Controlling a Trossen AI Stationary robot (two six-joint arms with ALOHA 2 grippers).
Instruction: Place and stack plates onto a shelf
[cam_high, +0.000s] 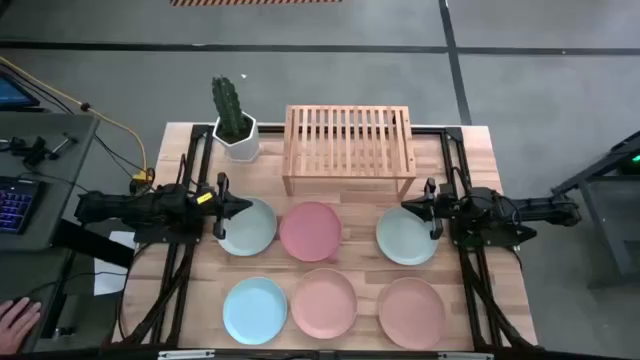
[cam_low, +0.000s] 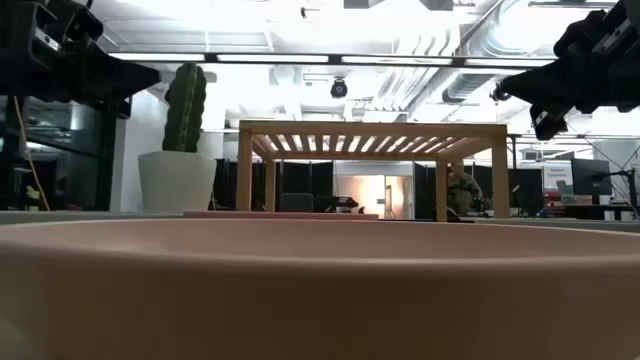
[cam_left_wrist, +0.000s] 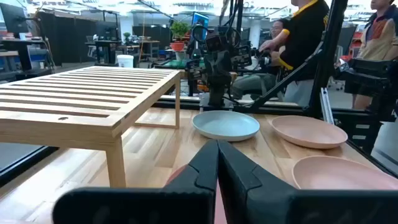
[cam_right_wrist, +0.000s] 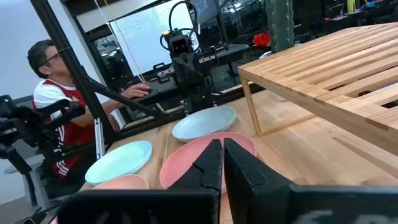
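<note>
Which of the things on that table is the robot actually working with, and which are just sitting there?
Part of the job:
- the six plates: two mint green, three pink, one light blue
- the wooden shelf, with nothing on it yet

Just sitting there:
- the cactus in its white pot
- the keyboard on the side desk

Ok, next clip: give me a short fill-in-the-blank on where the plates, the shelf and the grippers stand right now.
1. The number of plates lying on the shelf is ____.
2. The front row of plates holds the light blue plate and two ____ ones.
3. The left gripper hovers at a mint green plate with its fingers ____.
4. The white pot beside the shelf holds a ____.

Missing words: zero; pink; shut; cactus
</note>
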